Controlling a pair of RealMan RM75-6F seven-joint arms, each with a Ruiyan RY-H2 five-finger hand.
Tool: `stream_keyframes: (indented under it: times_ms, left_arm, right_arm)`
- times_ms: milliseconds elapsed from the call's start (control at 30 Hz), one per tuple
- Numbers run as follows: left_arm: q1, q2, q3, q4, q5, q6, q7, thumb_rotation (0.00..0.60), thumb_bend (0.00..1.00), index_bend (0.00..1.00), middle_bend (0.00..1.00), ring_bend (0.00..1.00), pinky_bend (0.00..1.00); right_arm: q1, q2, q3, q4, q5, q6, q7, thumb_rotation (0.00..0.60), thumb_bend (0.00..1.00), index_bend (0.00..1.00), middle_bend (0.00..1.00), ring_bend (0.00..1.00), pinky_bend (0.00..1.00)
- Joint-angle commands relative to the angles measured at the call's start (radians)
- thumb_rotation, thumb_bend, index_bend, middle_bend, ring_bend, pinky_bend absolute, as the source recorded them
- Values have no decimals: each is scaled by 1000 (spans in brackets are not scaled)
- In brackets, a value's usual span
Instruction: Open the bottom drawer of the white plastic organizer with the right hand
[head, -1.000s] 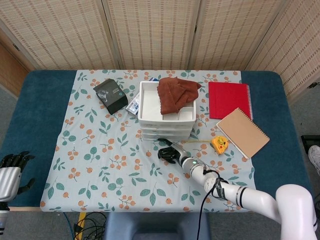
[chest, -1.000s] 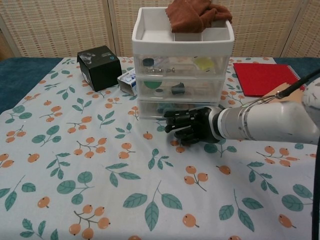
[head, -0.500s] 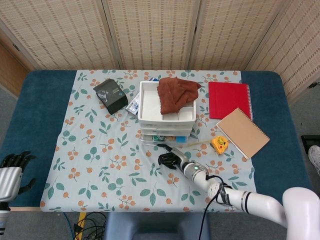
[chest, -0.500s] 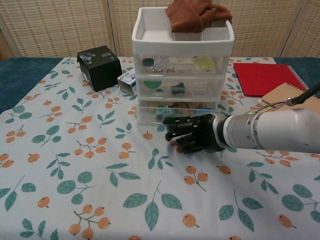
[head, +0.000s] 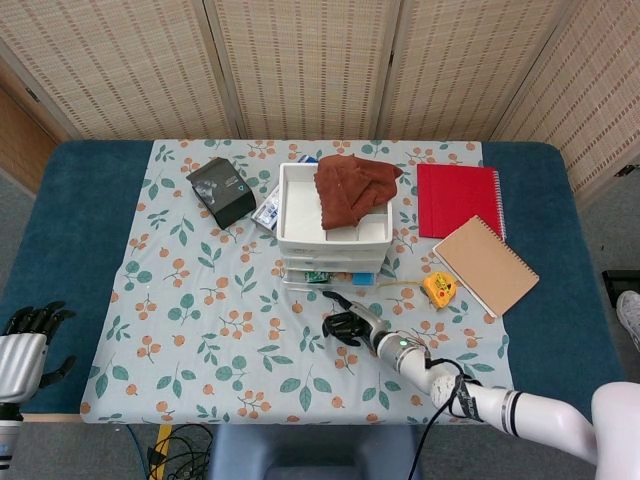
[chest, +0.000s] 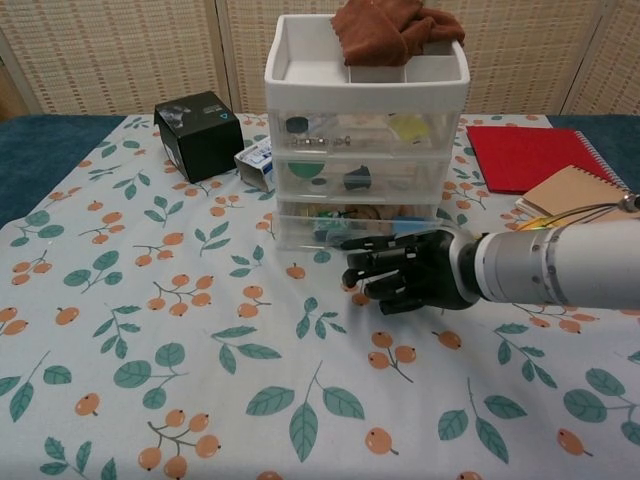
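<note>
The white plastic organizer (head: 333, 232) (chest: 365, 120) stands mid-table with a brown cloth (head: 352, 188) on its top tray. Its bottom drawer (head: 332, 278) (chest: 335, 222) sticks out a little from the stack, and small items show inside. My right hand (head: 347, 323) (chest: 410, 275) hovers low over the cloth just in front of that drawer, fingers curled in, holding nothing. One fingertip points toward the drawer front; I cannot tell if it touches. My left hand (head: 25, 342) rests off the table's near-left corner, fingers apart.
A black box (head: 222, 191) and a blue packet (head: 266, 210) lie left of the organizer. On the right are a red notebook (head: 459, 199), a tan notebook (head: 486, 265) and a yellow tape measure (head: 438, 288). The floral tablecloth (head: 200, 320) covers the table.
The bottom drawer has slid out a short way. My right hand has drawn back toward me and slightly right. The left hand has stayed put.
</note>
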Motion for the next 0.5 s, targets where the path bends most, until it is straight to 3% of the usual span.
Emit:
stream_keyframes:
  times_ms: [33,267,500]
  left_arm:
    - [0,0,0,-2,-1,-1,1,600,234,258,192,206,138]
    - [-2,-3,4,-9,10,0,2,600,234,258,192,205,138]
    - [0,-3,9,-18,12,-1,2,600,233,259,192,206,138]
  right_arm:
    - [-33,50,-2,-82,-52,17,-17,600,597,0,639,845,973]
    - [-74,141,-2,-191,-164,85,-71,600,597,0,635,845,973]
    - [-46,175,-27,-171,-131,116,-108,600,597,0,627,845,973]
